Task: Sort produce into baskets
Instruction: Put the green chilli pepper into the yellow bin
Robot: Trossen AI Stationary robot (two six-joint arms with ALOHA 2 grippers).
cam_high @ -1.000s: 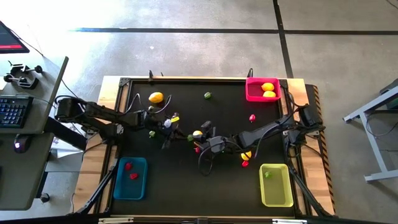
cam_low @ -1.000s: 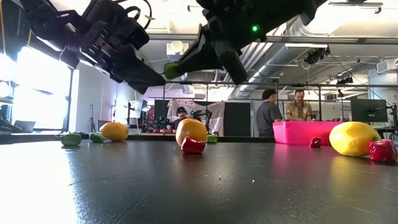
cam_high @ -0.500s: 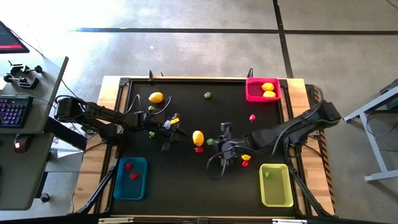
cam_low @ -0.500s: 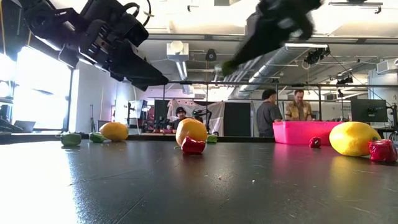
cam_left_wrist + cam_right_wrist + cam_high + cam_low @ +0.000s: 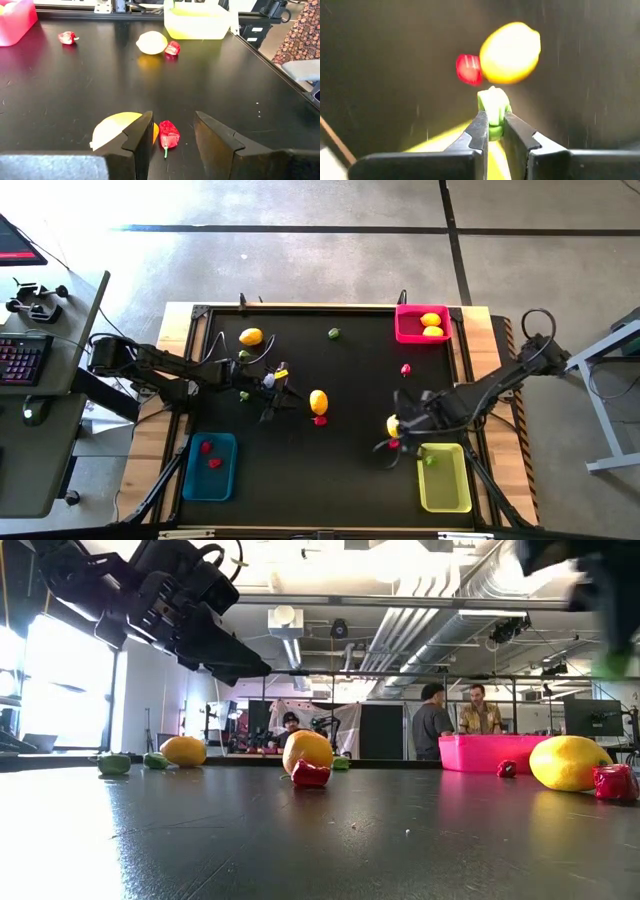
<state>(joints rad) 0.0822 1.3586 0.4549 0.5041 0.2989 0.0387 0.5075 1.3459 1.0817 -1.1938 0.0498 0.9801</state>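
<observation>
Right pincer is pinching a small green piece, hanging just beside the yellow-green basket, at its rim nearest the pink basket. A lemon and a red piece are lying on the table right by that pincer. Left pincer is hovering with fingers spread, holding nothing, well apart from the yellow-green basket, over a red pepper touching another lemon. Blue basket is carrying two red pieces; the pink basket is carrying two lemons.
</observation>
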